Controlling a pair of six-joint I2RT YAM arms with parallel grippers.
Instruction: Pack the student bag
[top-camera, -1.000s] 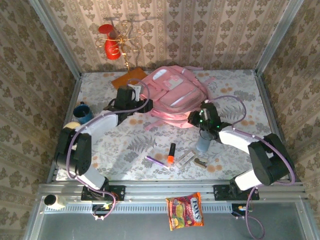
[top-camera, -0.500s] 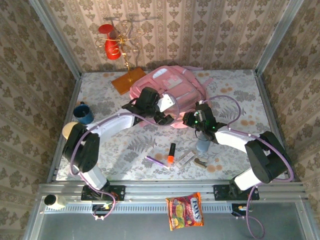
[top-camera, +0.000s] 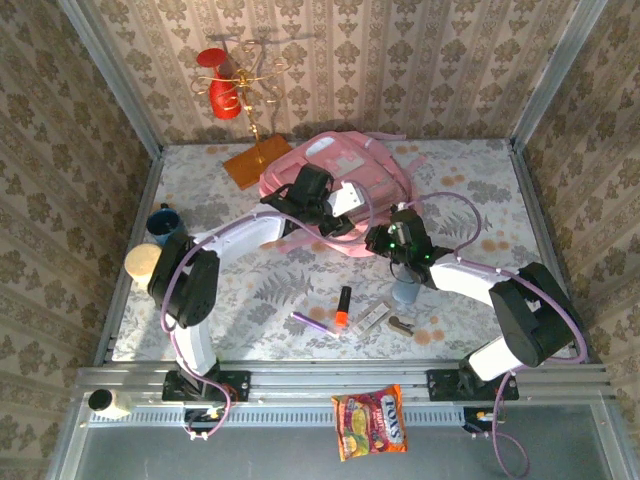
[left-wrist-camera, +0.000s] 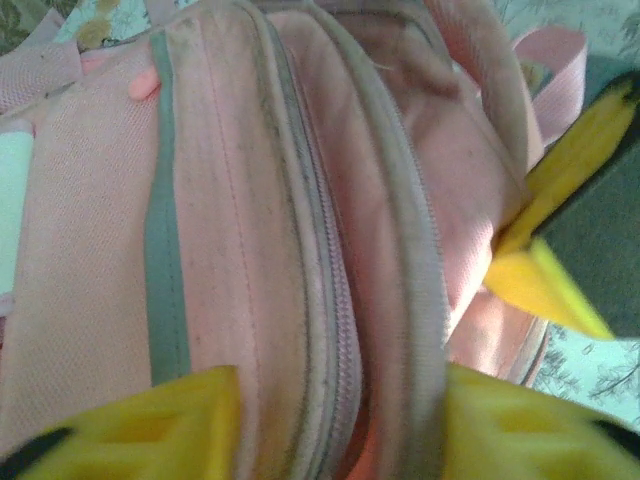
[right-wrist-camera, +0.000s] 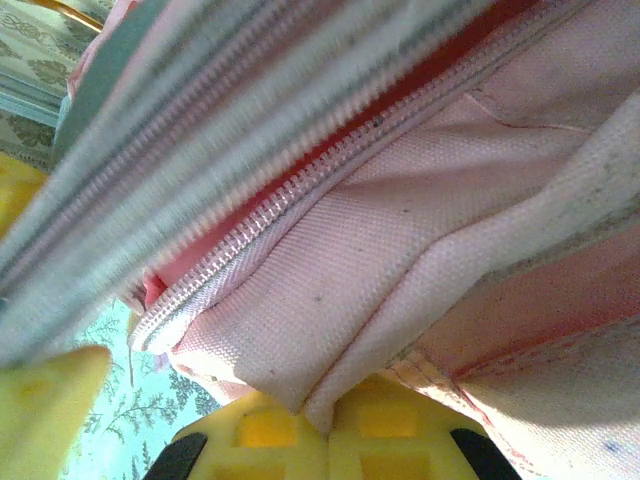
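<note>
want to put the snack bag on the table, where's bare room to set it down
Far right: bare table between the backpack and the right wall. Near left: between the left arm and the purple pen. Crowded: near middle around the orange marker, and at the backpack.

Locate the blue mug (top-camera: 165, 225) at the left edge of the floral worktop (top-camera: 250, 290), with a round tan object (top-camera: 143, 262) just in front of it. At the rear left, a wooden-based gold wire stand (top-camera: 257, 160) carries red cup-shaped pieces (top-camera: 225, 97). Near the front edge lie a purple pen (top-camera: 310, 321), an orange marker (top-camera: 343, 307), a clear packet (top-camera: 372, 318) and a small brown item (top-camera: 401, 324). A grey-blue pouch (top-camera: 405, 291) stands just behind these. Below the worktop's front rail lies an orange snack packet (top-camera: 371, 422).
</note>
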